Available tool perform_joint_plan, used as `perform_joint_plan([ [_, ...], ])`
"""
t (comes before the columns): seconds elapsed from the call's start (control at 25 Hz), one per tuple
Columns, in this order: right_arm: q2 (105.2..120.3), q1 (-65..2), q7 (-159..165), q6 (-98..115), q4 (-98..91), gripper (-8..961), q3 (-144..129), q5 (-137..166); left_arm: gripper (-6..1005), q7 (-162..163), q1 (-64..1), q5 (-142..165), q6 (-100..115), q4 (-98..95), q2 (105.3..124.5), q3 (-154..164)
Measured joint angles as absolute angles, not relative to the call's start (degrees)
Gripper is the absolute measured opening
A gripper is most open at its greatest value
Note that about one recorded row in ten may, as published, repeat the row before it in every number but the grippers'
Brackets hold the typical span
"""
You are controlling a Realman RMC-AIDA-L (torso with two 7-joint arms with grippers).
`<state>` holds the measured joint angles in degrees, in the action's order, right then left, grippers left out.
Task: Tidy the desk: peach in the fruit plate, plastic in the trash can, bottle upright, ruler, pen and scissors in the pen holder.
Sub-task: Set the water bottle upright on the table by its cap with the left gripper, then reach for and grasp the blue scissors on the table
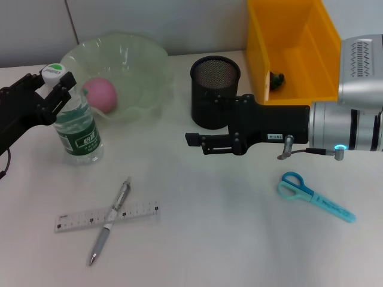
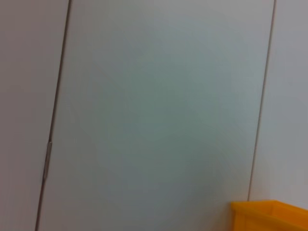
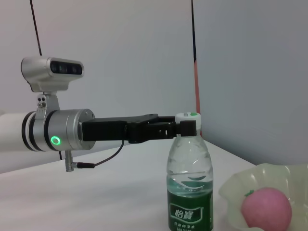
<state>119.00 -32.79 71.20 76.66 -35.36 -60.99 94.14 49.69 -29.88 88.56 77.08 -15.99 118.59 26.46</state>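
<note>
Yellow trash can (image 1: pixel 266 45) stands just beside the mesh pen holder (image 1: pixel 215 89); the peach (image 1: pixel 99 94) already sits in the fruit plate (image 1: pixel 149 60) beyond it. The water bottle (image 1: pixel 76 128) stands upright, left gripper (image 1: pixel 55 85) clenched on its neck. Right gripper (image 1: pixel 194 141) hovers before the holder, wide open. Next, I'd say: release, then fetch ruler (image 1: pixel 143 210), pen (image 1: pixel 102 239), scissors (image 1: pixel 314 196).

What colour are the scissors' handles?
Blue and teal scissors, clearest in the head view.
</note>
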Motion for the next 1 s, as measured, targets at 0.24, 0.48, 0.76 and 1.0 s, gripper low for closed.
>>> perform_joint_plan([
  [0.24,118.96,-32.78,71.71,76.72,-35.42,767,-60.99,94.14,445,49.38,-29.76,88.47,76.9,-15.96,118.57,26.45],
  [0.48,118.91,-32.78,71.72,76.76,-35.42,766,-60.99,94.14,481,48.92,-29.16,87.18,76.76,-15.73,118.55,26.39],
  [0.76,118.91,-32.78,71.73,77.24,-35.42,766,-60.99,94.14,722,49.38,-28.87,87.15,77.12,-15.82,118.55,26.41],
  [1.0,118.91,-32.76,71.77,77.32,-35.38,766,-60.99,94.13,818,50.73,-28.67,87.1,77.5,-16.27,118.3,26.43],
])
